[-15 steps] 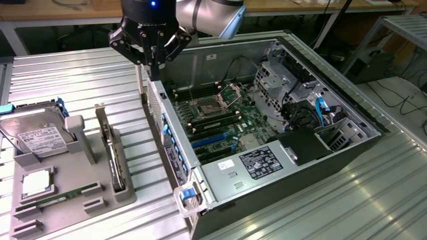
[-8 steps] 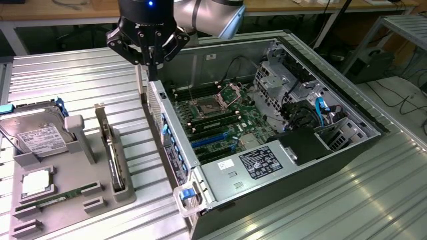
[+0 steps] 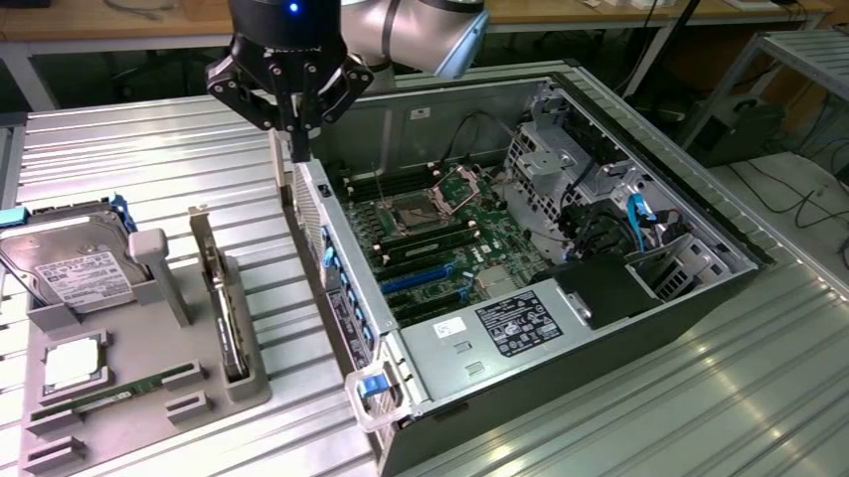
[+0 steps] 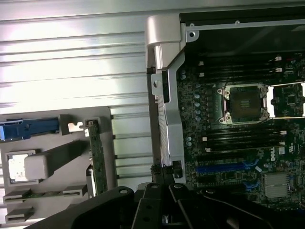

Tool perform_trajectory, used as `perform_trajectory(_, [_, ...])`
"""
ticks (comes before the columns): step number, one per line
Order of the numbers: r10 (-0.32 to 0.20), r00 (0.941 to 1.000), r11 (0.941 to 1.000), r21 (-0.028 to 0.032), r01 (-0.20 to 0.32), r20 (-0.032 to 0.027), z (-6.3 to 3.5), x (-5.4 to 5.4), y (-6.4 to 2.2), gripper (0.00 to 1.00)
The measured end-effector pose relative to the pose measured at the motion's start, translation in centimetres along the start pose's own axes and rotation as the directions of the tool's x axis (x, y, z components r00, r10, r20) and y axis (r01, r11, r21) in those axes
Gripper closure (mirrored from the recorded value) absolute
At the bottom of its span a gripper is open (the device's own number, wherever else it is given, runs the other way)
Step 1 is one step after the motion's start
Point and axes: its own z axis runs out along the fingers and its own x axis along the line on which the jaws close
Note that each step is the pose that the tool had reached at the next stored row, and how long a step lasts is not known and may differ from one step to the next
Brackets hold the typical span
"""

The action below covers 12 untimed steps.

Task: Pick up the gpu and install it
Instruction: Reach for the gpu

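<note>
The gpu [image 3: 229, 316] is a thin dark card standing on edge in a slot of the grey holder tray [image 3: 146, 422], its silver bracket at the far end. In the wrist view the gpu [image 4: 97, 155] appears edge-on in that same tray. My gripper [image 3: 302, 151] hangs fingers-down and shut, with nothing between them, over the rear wall [image 3: 318, 214] of the open computer case, to the exterior view's right of the card and well above it. The wrist view has the gripper [image 4: 164, 185] right above that metal wall [image 4: 167, 119].
The case lies open, showing the motherboard with its CPU socket [image 3: 414, 214] and blue expansion slots [image 3: 418, 278]. On the tray are a silver hard drive [image 3: 67, 263], a processor [image 3: 74, 363] and a green memory stick [image 3: 119, 390]. A ribbed metal table [image 3: 159, 149] lies below.
</note>
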Motion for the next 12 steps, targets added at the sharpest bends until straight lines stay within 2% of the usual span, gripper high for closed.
perform_trajectory(12, [0.0,1.0,1.0,0.0,0.0,0.0001,0.0,0.54,-0.04,0.89])
